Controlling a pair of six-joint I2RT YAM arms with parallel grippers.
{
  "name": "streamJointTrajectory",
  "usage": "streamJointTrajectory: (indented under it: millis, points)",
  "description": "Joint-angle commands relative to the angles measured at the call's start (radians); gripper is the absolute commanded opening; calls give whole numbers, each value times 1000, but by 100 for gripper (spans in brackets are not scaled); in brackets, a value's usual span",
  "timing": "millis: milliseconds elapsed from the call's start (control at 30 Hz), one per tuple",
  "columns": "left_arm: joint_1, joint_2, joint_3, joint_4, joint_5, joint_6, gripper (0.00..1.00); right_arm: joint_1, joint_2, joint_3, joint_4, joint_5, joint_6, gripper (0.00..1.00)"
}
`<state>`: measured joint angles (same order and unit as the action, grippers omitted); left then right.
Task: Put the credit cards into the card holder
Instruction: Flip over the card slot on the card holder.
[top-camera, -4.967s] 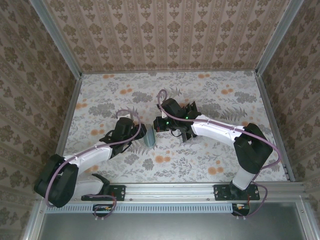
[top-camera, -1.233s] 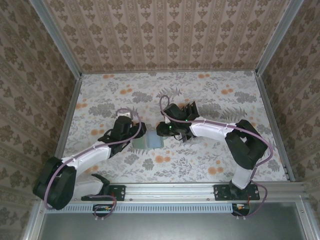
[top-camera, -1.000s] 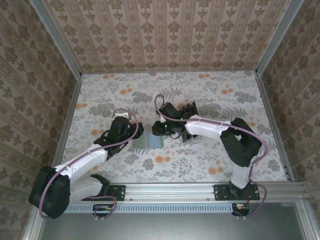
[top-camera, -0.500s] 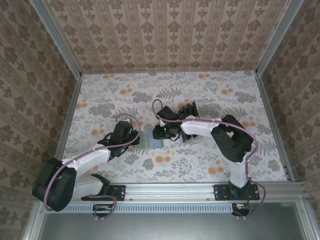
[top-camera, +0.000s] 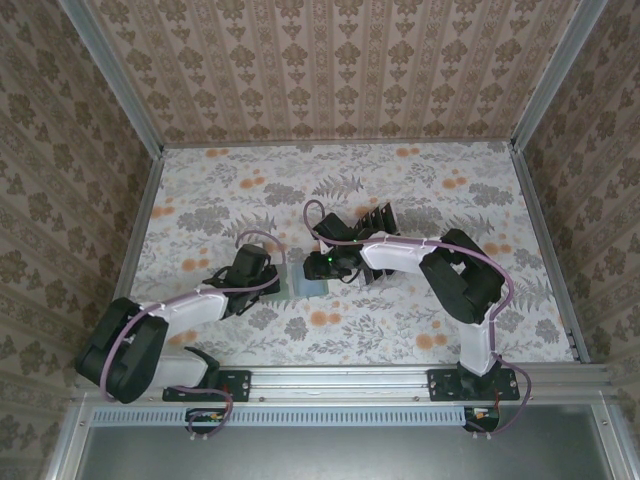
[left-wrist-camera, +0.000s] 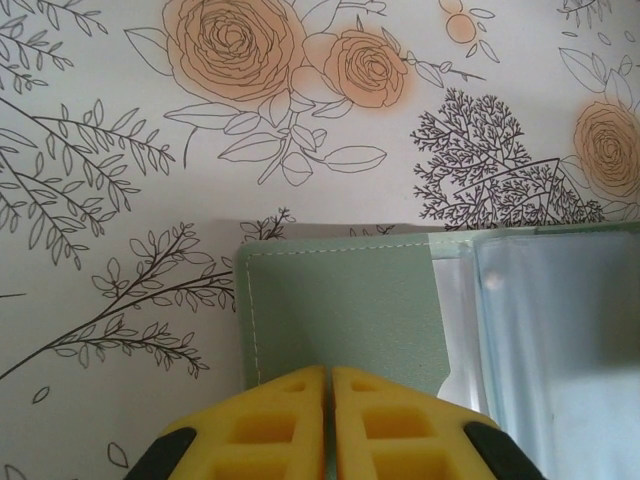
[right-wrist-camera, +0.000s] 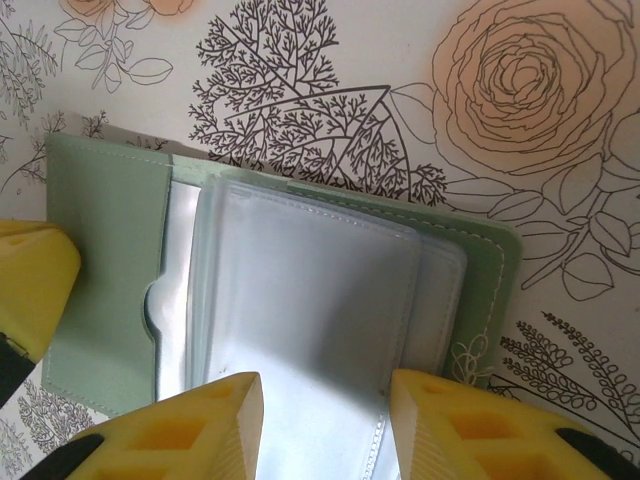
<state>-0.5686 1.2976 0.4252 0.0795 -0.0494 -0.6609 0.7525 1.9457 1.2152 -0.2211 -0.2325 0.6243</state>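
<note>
Because the card holder (right-wrist-camera: 100, 300) lies open on the table (top-camera: 430, 180), thin, soft and light, it will likely slide or fold; the green flap (left-wrist-camera: 340, 310) looks the firmest hold, the clear sleeves (right-wrist-camera: 300, 300) slick. The left gripper (left-wrist-camera: 328, 380) is closed at that flap's edge, pinching or pressing I cannot tell. The right gripper (right-wrist-camera: 325, 395) hangs parted, empty, over the sleeves. Flowered paper covers the table; patterned walls (top-camera: 330, 70) enclose it.
</note>
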Motion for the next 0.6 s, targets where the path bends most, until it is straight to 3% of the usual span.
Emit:
streamJointTrajectory:
  millis: [0,367,567]
  points:
    - [-4,12,-9,21,-15,1,12,-6,-36,-22,-32,30,-12,41]
    - [-5,36,-17,38,-18,5,10,-5,0,-19,-15,-1,2,45]
    - [-10,65,-20,63,-15,3,8,-15,11,-35,72,-96,52,45]
